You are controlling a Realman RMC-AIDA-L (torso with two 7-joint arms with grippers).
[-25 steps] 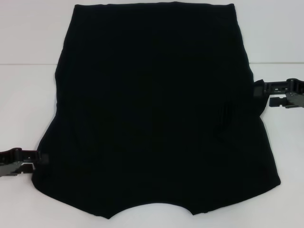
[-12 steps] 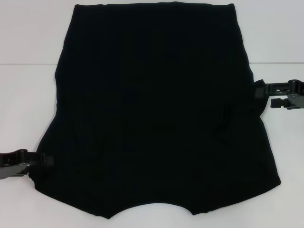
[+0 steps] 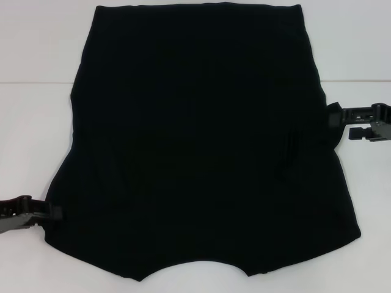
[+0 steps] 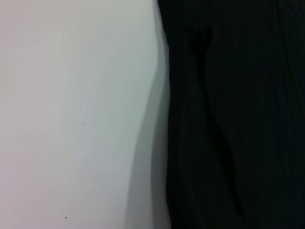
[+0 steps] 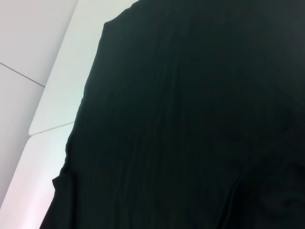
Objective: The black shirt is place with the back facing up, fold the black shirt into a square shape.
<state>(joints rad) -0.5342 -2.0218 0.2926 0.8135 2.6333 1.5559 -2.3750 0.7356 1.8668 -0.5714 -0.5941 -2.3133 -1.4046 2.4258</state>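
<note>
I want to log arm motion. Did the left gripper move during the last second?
Yes. In the head view the left gripper has shifted toward the robot, along the left edge of the black shirt, nearer its near corner.

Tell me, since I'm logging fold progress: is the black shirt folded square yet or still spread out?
Not square yet. The black shirt lies flat with sleeves tucked in, still long and flaring nearer the robot. Left claw and right claw sit at its edges.

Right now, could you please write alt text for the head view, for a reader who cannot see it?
A large black shirt lies spread flat on a white table, filling most of the view. The left hand meets the shirt's near left edge, and the right hand meets its right edge farther back.
</note>
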